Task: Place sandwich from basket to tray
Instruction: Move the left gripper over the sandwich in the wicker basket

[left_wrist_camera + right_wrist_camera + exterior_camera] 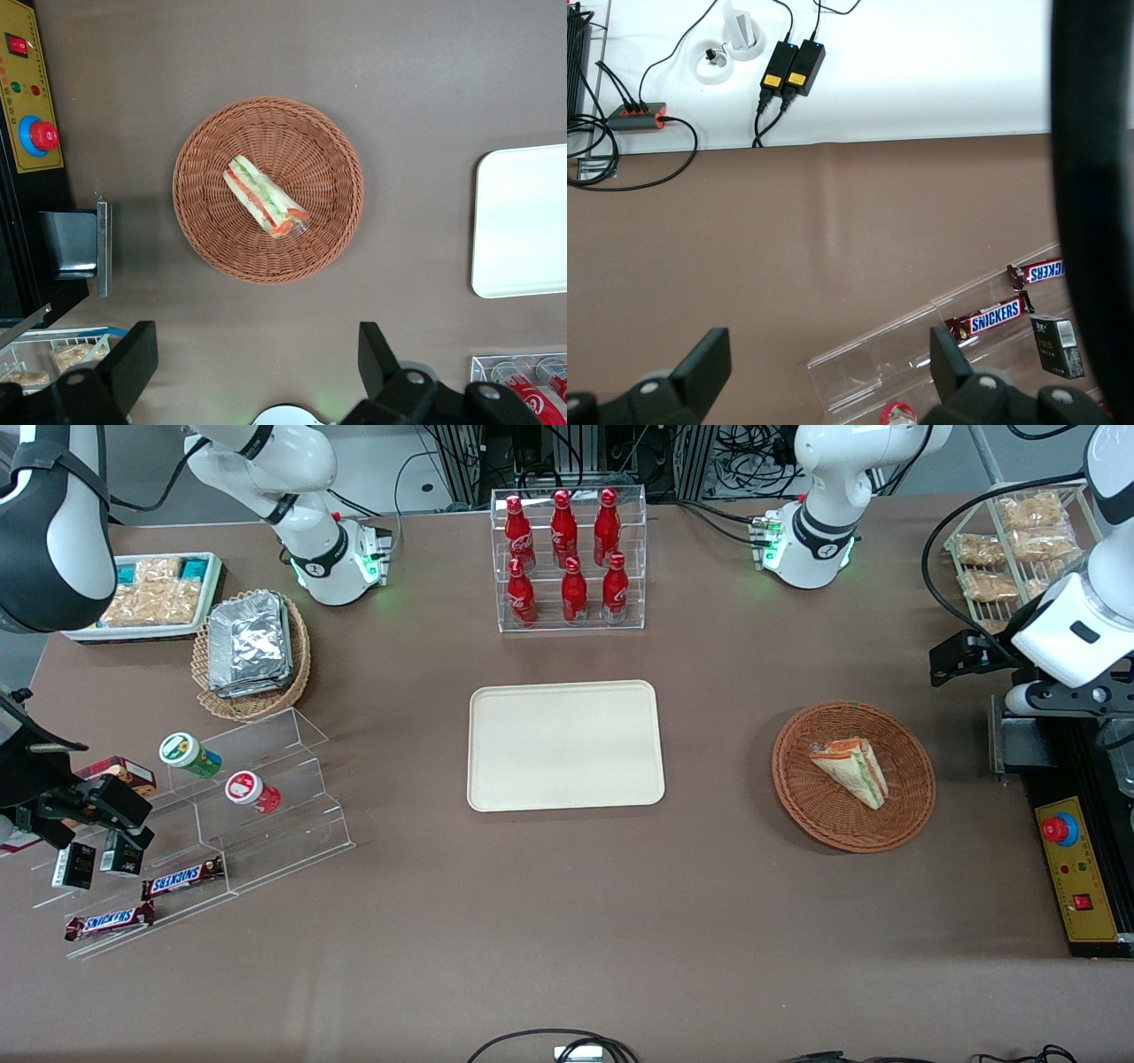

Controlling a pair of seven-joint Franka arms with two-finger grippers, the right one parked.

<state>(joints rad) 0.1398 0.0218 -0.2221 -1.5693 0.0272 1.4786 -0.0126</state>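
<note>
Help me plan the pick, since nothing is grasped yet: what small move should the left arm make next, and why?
Probably lower the gripper over the sandwich. Its fingers are open and empty, off above the table beside the basket, while the sandwich lies in the basket's middle and the tray is bare.

"SNICKERS" on two chocolate bars

Below the open black plastic jaws of the gripper: rough woven wicker basket, glossy clear-wrapped sandwich, matt bench, smooth matt tray.
</note>
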